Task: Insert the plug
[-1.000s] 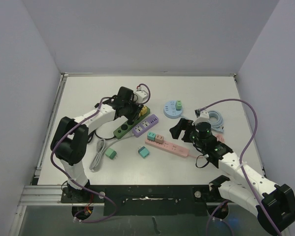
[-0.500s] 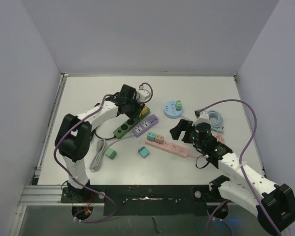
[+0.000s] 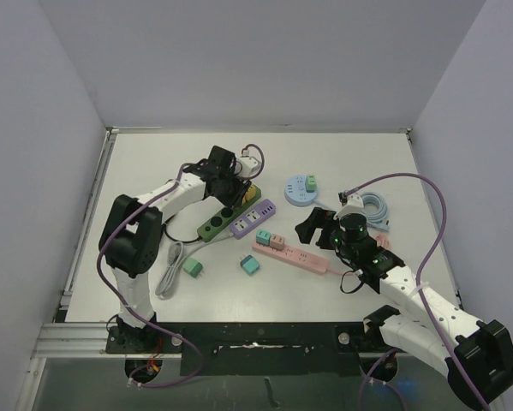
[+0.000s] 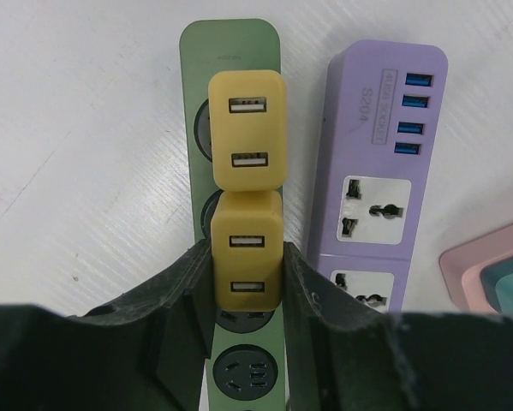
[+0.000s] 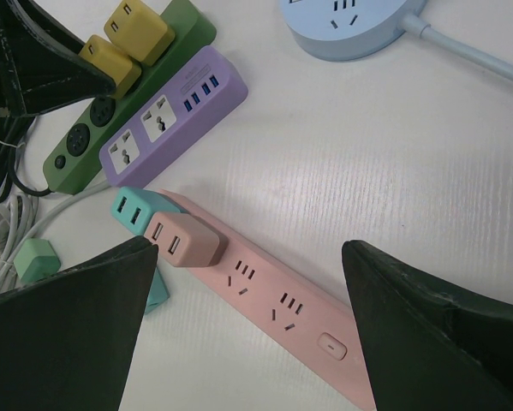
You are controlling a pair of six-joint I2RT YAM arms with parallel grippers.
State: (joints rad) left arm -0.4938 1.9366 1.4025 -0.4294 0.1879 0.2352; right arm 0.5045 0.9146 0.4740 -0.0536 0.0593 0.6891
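White surface (image 3: pixel 350 154), grey walls all round. From above, the left gripper (image 3: pixel 228 187) sits over the far end of the green strip (image 3: pixel 213 226), and the right gripper (image 3: pixel 314 225) is well off to that strip's right.

Left wrist: the gripper's clamped on a yellow plug (image 4: pixel 246 261) seated on the green strip, with a second yellow plug (image 4: pixel 246 128) just beyond it.

Right wrist: jaws wide apart above a pink strip (image 5: pixel 273 300).

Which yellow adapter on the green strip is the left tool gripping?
The nearer yellow adapter in the wrist view, clamped by the left tool; the farther yellow adapter stands free.
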